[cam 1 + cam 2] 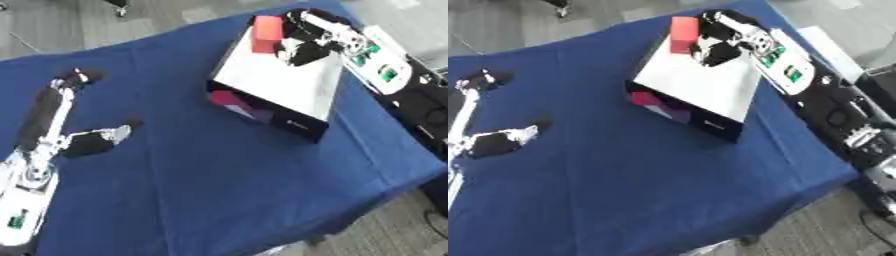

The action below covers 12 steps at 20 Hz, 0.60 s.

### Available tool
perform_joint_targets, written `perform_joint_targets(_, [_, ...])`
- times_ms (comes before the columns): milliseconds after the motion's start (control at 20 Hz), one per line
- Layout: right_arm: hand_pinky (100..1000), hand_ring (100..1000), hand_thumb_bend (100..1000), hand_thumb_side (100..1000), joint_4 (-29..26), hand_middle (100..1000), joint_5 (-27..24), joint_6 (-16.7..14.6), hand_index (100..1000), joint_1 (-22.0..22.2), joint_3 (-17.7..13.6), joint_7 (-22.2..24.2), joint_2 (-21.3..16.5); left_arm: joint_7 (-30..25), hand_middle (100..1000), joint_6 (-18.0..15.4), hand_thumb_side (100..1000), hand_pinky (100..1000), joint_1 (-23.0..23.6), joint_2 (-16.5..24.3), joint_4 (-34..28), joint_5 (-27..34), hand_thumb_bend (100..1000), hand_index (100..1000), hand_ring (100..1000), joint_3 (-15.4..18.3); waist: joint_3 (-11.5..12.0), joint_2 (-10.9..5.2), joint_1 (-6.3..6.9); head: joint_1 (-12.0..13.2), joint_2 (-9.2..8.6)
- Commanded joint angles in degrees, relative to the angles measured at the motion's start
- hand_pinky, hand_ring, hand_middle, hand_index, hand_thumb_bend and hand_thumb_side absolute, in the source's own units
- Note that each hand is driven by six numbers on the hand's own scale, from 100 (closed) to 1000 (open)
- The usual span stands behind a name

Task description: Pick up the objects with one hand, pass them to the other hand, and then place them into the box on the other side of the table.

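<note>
Along the near edge, the blue tablecloth [254, 190] hangs over the table's corner, with grey carpet floor [385, 235] showing below at lower right. The cloth is creased in long folds and lies askew in both views. At the left, the left hand [74, 137] is held above the cloth with fingers straight and spread wide, thumb out to the side, holding nothing; its white and black forearm runs off the lower left corner, cut by the frame. Further in, right of centre, the box [289, 85] sits on the cloth: white inner floor, dark outer walls, a patch of magenta and purple on the near wall whose form is hard to make out. At the box's far end, a red block [267, 34] stands upright just at the rim; whether it rests on the box floor or is held off it cannot be told. The right hand [308, 44] is over the far right part of the box, just beside the block, dark fingers curled toward it; contact between fingers and block is not clear, so the grip cannot be judged. The right forearm, white with green marks, leads off to the right edge. Beyond the table, grey floor and a dark object at the top edge, too cut off to identify.
</note>
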Motion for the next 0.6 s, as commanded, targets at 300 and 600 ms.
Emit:
perform_joint_targets(300, [942,993,100,131,0.60,1000,2.64,-2.94,1000,-0.85,-0.34,5.66,-1.53,0.56,705,0.33,505,786,-0.62,0.72,-1.11,0.48,610,832,758,0.46,0.13,-1.92,0.49,-0.34,-0.12])
perform_joint_targets(600, [979,1000,100,261,0.66,1000,5.67,-4.39,1000,-1.12,-1.10,9.27,-1.39,0.71,703,0.57,506,787,-0.60,0.67,-1.09,0.64,606,830,759,0.42,0.27,-1.93,0.53,-0.34,-0.12])
